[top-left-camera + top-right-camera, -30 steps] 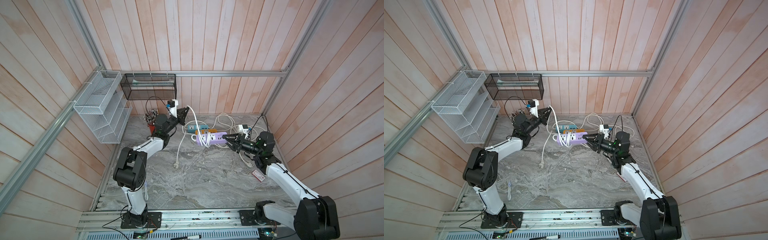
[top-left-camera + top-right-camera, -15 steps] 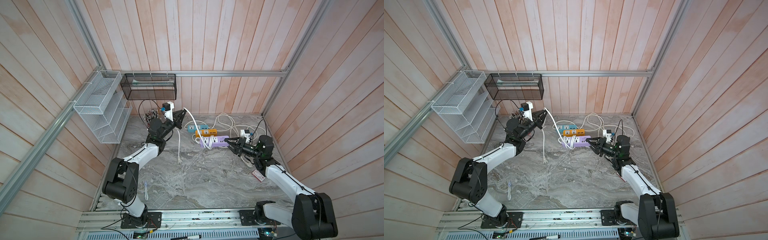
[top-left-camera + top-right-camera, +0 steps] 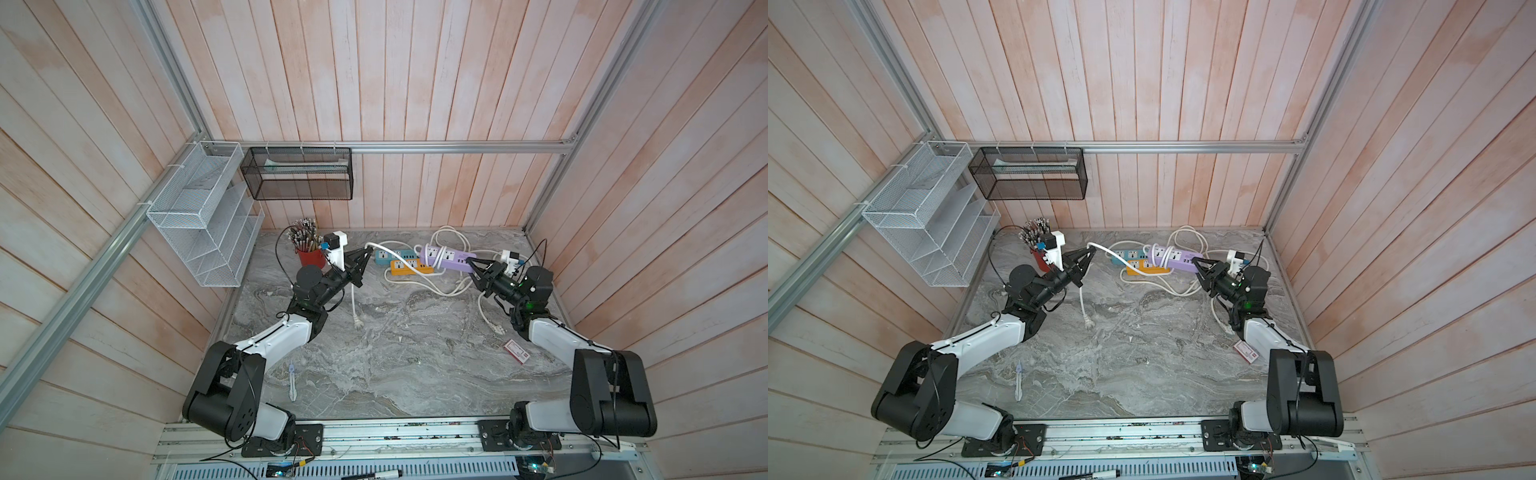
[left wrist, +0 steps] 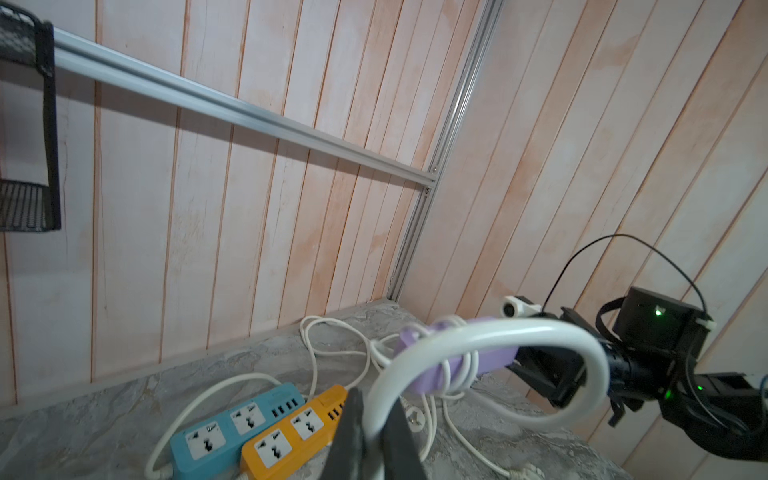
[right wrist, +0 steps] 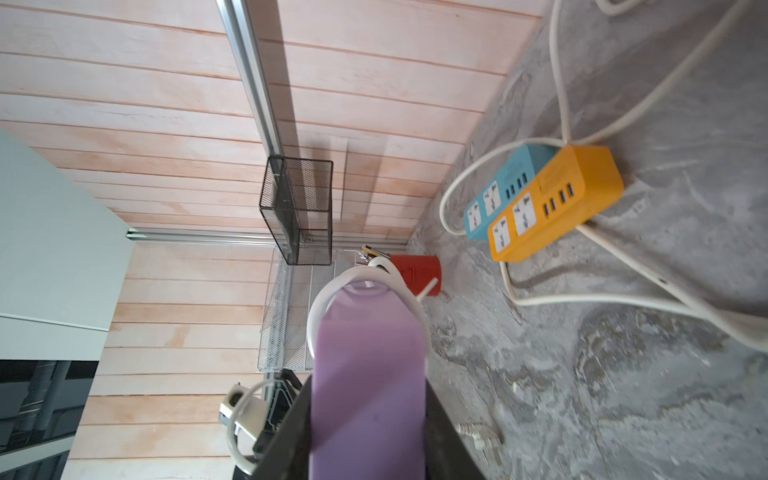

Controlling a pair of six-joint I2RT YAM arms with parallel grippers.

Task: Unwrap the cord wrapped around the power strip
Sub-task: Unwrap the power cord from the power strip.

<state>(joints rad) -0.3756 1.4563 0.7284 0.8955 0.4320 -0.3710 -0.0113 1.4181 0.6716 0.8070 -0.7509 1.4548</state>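
Directions refer to both top views: 12 o'clock is the rear wall, 6 o'clock is the base rail.

1. Task item. The purple power strip is at about 1 o'clock above the tabletop, close to the rear wall. In the left wrist view it appears raised clear of the surface.

2. Cord. The white cord encircles the purple power strip in several turns near its 9 o'clock end. One run arcs from there toward 9 o'clock, over the blue power strip, to the left end effector. Past the grip the cord drops toward 6 o'clock. Its plug sits at tabletop level, but contact cannot be confirmed.

3. Left end effector. Position: 11 o'clock, above the tabletop, near the red cup. Jaws are pressed together, pinching the cord.

4. Right end effector. Position: 2 o'clock. Jaws are clamped on the 3 o'clock end of the purple power strip, one finger on each long side.

5. Adjacent items. The blue power strip and the orange power strip lie flat, side by side and touching, just toward 9 o'clock of the purple power strip.
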